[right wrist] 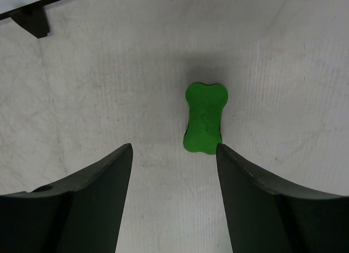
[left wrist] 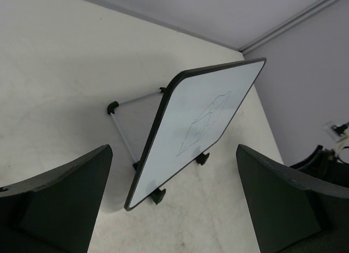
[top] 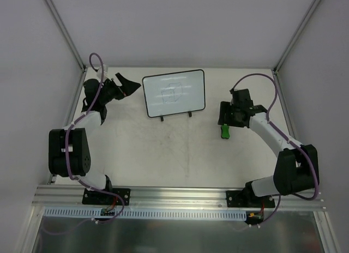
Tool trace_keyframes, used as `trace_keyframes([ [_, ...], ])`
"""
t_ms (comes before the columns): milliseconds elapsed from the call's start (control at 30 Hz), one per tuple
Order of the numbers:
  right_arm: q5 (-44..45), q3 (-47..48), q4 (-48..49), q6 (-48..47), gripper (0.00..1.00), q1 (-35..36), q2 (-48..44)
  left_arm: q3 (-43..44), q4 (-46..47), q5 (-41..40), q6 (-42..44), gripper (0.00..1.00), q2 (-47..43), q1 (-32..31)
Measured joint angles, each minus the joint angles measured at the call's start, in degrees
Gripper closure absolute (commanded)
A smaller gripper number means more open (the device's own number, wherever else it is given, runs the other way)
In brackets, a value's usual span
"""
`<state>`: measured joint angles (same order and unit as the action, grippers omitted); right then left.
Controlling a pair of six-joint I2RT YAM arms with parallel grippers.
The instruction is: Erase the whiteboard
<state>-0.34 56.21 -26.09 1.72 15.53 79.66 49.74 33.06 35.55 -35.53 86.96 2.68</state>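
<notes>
The whiteboard (top: 174, 93) stands tilted on two short black feet at the back middle of the table, with a faint dark line sketch on it. It also shows in the left wrist view (left wrist: 199, 124), seen from its left edge. My left gripper (top: 123, 84) is open and empty just left of the board, not touching it. A small green bone-shaped eraser (top: 224, 132) lies on the table right of the board. My right gripper (top: 223, 122) is open above it; in the right wrist view the eraser (right wrist: 204, 118) lies just ahead of my right finger (right wrist: 256, 198).
The table (top: 180, 155) is off-white, enclosed by pale walls with metal posts at the back corners. A wire prop (left wrist: 122, 122) holds the board up from behind. One board foot (right wrist: 31, 21) shows at the top left of the right wrist view.
</notes>
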Motion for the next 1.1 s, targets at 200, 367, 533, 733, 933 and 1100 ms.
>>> trace_keyframes([
  [200, 1.77, 0.79, 0.13, -0.5, 0.38, 0.0, 4.37, 0.26, 9.42, 4.9, -6.23, 0.01, 5.29, 2.54],
  [367, 2.78, 0.79, 0.22, -0.55, 0.34, 0.0, 7.06, 1.27, 12.31, 7.39, -6.19, 0.01, 7.26, 2.56],
  [533, 3.08, 0.79, 0.26, -0.66, 0.3, 0.0, 9.27, 5.44, 13.6, 10.58, -5.22, 0.03, 13.53, 2.56],
  [733, 3.78, 0.81, 0.33, -0.72, 0.31, 0.0, 11.39, 5.9, 16.26, 12.35, -5.2, 0.04, 19.02, 2.56],
  [933, 4.15, 1.75, 0.46, -0.94, 0.43, 0.0, 14.05, 6.14, 20.55, 13.81, -6.43, 0.04, 22.08, 2.54],
  [1100, 4.24, 2.4, 0.94, -0.94, 0.45, 0.0, 15.41, 6.34, 22.45, 14.05, -6.71, 0.04, 22.18, 2.51],
])
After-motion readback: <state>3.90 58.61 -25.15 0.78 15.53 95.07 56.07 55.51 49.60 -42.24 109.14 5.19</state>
